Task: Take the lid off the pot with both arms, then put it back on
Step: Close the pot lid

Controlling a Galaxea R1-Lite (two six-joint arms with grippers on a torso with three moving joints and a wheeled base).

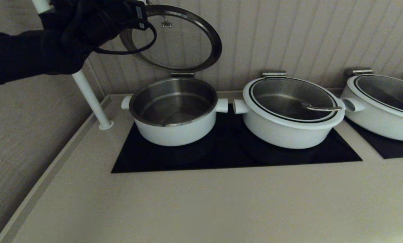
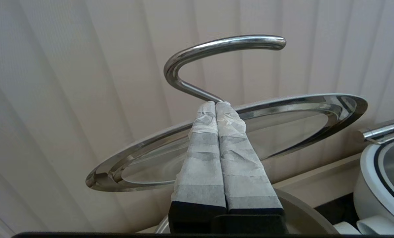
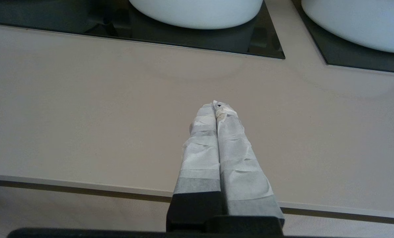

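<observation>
Closed by the lid's wire handle, the left tool holds nothing; the lid stands tilted on its hinge above the pot; right tool closed.

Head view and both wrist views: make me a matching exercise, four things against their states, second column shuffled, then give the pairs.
Things
1. round glass lid with steel wire loop handle
2. round white pot with steel inner bowl
3. left gripper
4. right gripper

States
A. shut on nothing, above the bare beige counter
B. uncovered, empty, on the black cooktop
C. tilted up above the pot's back edge
D. shut on nothing, by the wire handle

Pairs: 1-C, 2-B, 3-D, 4-A
</observation>
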